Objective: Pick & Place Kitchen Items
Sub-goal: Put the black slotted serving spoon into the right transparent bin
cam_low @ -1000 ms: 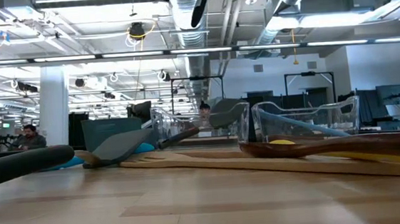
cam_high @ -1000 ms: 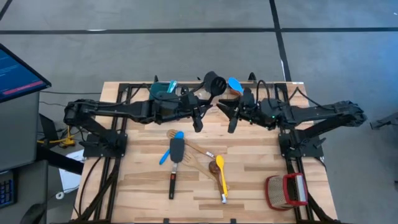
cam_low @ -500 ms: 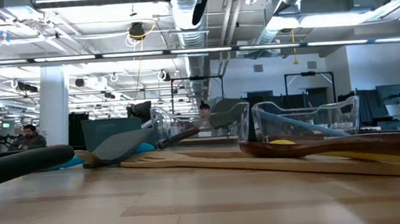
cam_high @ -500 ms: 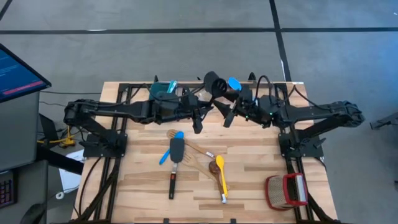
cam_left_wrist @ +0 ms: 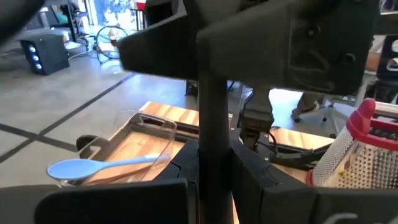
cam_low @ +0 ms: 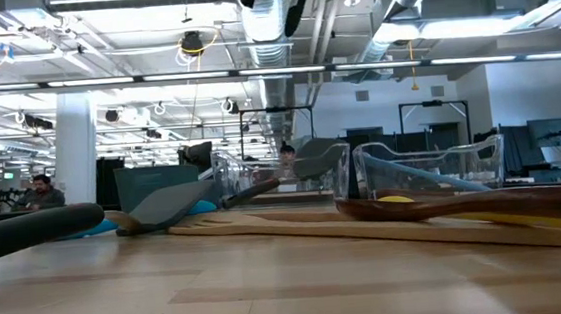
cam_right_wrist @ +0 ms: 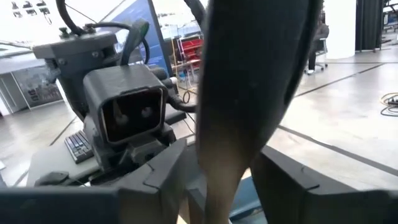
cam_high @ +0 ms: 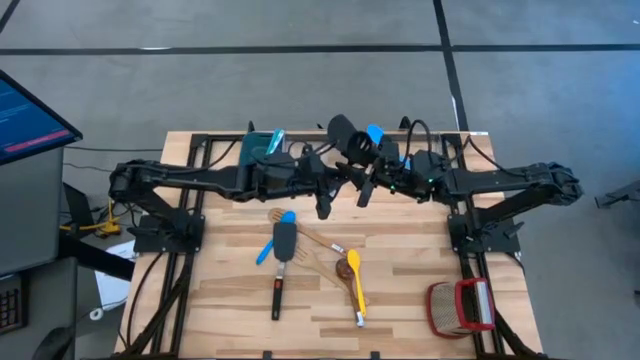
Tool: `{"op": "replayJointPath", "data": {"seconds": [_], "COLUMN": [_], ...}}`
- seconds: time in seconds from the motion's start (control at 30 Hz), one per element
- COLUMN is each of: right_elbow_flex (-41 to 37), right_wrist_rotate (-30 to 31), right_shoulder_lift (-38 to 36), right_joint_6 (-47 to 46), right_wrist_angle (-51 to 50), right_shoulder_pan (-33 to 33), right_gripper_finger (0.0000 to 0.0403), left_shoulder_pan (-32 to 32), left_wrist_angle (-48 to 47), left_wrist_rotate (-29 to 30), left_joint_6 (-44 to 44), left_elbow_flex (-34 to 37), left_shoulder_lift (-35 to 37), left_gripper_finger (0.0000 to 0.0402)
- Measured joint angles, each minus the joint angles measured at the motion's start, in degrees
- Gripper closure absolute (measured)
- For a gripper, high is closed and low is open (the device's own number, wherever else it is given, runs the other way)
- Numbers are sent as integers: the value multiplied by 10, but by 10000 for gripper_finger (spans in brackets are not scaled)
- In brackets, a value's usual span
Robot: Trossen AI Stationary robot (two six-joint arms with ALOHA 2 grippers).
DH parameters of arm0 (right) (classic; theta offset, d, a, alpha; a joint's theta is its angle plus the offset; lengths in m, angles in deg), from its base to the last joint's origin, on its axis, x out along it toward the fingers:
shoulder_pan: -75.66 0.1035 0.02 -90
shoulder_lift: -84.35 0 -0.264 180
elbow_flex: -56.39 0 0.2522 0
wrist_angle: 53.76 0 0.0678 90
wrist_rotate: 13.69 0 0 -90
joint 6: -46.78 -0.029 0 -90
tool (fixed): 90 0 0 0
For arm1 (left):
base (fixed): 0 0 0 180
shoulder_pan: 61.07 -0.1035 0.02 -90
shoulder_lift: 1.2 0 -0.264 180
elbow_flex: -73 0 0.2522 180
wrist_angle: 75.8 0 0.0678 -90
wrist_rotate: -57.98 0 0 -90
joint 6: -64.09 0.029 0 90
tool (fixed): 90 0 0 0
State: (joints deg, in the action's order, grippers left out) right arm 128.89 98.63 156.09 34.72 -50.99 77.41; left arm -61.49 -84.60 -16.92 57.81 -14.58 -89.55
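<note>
High above the middle of the table, my left gripper (cam_high: 322, 180) is shut on a black slotted spoon. The slotted spoon's head is up and its handle end (cam_low: 289, 16) points down. My right gripper (cam_high: 362, 180) faces it from the table's right. It is open, with one finger on either side of the slotted spoon's neck (cam_right_wrist: 227, 168) and a small gap showing on each side. Other kitchen items lie in a loose pile on the wood below: a black turner (cam_high: 283, 245), a yellow spoon (cam_high: 354, 272) and wooden spoons (cam_high: 325, 258). My left gripper pinches the slotted spoon's black handle (cam_left_wrist: 211, 134) between its two fingers. The fingers come in level from the table's left and lie across the handle. The slotted spoon stands about upright, head up, lifted clear of the table, with its free handle end below the fingers.
A teal bin (cam_high: 258, 146) with a blue-tipped handle in it stands at the far left. A clear holder with a blue spoon (cam_high: 376, 133) stands at the far edge. A box grater with a red rim (cam_high: 460, 306) sits at the near right corner.
My right gripper has moved toward the table's left, up to the slotted spoon that my left gripper holds. The slotted spoon has stayed upright and clear of the table.
</note>
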Motion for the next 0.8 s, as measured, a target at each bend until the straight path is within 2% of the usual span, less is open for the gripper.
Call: {"op": "replayJointPath", "data": {"seconds": [0.4,0.63,0.8], "right_elbow_flex": [0,0,0], "right_wrist_rotate": [0,0,0], "right_shoulder_lift": [-5,-5,-5], "right_joint_6": [-1,-1,0], "right_wrist_angle": [-1,-1,-1], "right_shoulder_pan": [1,1,1], "right_gripper_finger": [370,370,370], "left_shoulder_pan": [0,0,0], "left_wrist_angle": [0,0,1], "left_wrist_rotate": [18,19,27], "left_joint_6": [16,15,13], "left_elbow_flex": [0,0,0], "left_shoulder_lift": [0,0,0], "left_gripper_finger": [366,364,341]}}
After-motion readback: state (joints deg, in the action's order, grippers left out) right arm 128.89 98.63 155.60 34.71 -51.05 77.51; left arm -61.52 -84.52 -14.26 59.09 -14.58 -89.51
